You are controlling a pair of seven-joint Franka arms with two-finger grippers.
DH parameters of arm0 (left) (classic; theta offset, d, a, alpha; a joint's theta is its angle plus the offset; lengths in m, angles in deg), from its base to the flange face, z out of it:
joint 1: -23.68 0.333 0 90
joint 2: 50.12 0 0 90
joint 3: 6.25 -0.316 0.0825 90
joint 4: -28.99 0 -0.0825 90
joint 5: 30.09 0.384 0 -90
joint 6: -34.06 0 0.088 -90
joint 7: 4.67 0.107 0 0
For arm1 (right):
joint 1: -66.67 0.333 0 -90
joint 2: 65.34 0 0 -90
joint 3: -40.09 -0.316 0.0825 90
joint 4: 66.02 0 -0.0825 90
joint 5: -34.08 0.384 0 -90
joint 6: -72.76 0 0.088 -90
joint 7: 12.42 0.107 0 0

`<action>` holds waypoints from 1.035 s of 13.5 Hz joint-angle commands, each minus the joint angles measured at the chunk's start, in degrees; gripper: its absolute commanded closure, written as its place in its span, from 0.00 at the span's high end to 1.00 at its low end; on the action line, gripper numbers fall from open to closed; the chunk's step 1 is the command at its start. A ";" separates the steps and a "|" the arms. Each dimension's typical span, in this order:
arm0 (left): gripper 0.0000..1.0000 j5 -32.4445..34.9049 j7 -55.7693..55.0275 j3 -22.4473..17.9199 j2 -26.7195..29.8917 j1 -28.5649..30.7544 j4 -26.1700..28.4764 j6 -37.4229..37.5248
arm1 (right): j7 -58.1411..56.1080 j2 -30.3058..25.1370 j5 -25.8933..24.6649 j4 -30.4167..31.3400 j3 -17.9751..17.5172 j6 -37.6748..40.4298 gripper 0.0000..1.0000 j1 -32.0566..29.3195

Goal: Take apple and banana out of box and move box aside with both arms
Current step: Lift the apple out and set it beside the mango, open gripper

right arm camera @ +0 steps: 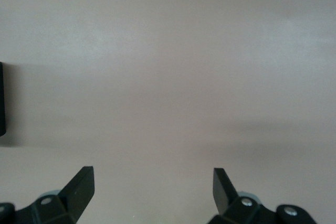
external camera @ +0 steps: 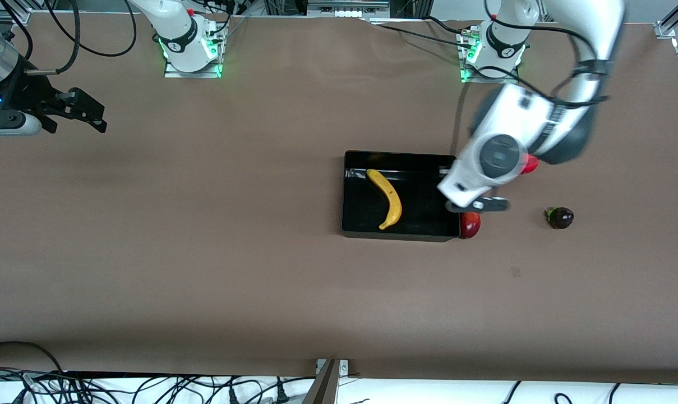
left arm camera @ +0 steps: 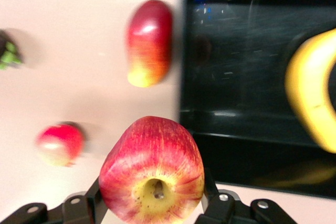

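Observation:
The black box (external camera: 355,191) lies mid-table with the yellow banana (external camera: 386,197) in it. My left gripper (external camera: 477,205) hangs over the table beside the box's wall toward the left arm's end. In the left wrist view it (left arm camera: 152,200) is shut on a red apple with a yellow patch (left arm camera: 152,169), with the box (left arm camera: 252,56) and banana (left arm camera: 312,90) beside it. The arm hides the apple in the front view. My right gripper (external camera: 83,112) waits open and empty over bare table at the right arm's end, as the right wrist view (right arm camera: 153,184) shows.
A red-and-yellow oval fruit (external camera: 471,224) (left arm camera: 149,43) lies on the table against the box's near corner. A small red fruit (external camera: 532,164) (left arm camera: 60,144) and a dark purple fruit with a green cap (external camera: 560,217) lie toward the left arm's end.

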State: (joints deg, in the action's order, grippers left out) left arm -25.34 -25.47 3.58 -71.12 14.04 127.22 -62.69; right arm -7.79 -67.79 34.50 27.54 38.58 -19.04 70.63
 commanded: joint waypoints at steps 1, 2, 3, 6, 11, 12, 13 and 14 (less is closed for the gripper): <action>0.06 0.69 13.47 0.98 1.58 8.21 6.34 -0.46 | 0.73 0.17 0.55 -0.84 -0.50 -0.05 1.00 -0.45; 0.07 0.60 14.29 0.98 2.54 8.84 9.92 -3.42 | 0.73 0.17 0.64 -0.84 -0.59 -0.22 1.00 -0.45; 0.08 0.60 14.30 0.98 4.55 8.84 15.44 -9.28 | 0.73 0.17 0.73 -0.84 -0.59 -0.31 1.00 -0.45; 0.15 0.78 14.65 0.90 5.10 10.69 29.61 -28.96 | 0.73 0.17 0.82 -0.84 -0.59 -0.31 1.00 -0.45; 1.00 1.04 14.82 0.90 4.74 10.78 31.06 -32.46 | 0.73 0.17 0.55 -0.84 -0.59 -0.31 1.00 -0.45; 1.00 1.04 14.82 0.98 5.53 10.78 30.27 -31.41 | 0.73 0.26 0.64 -0.84 -0.59 -0.31 1.00 -0.45; 1.00 0.95 14.56 1.07 6.49 10.60 27.74 -28.27 | 0.73 0.17 0.64 -0.84 -0.59 -0.31 1.00 -0.45; 1.00 0.78 14.21 1.68 6.68 10.17 23.10 -23.89 | 0.73 0.17 0.73 -0.84 -0.59 -0.31 1.00 -0.45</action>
State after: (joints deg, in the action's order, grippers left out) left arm -25.32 -11.55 3.93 -67.01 23.91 155.86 -93.50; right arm -7.79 -67.79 34.50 27.54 38.50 -19.42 70.64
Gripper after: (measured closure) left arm 0.000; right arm 0.000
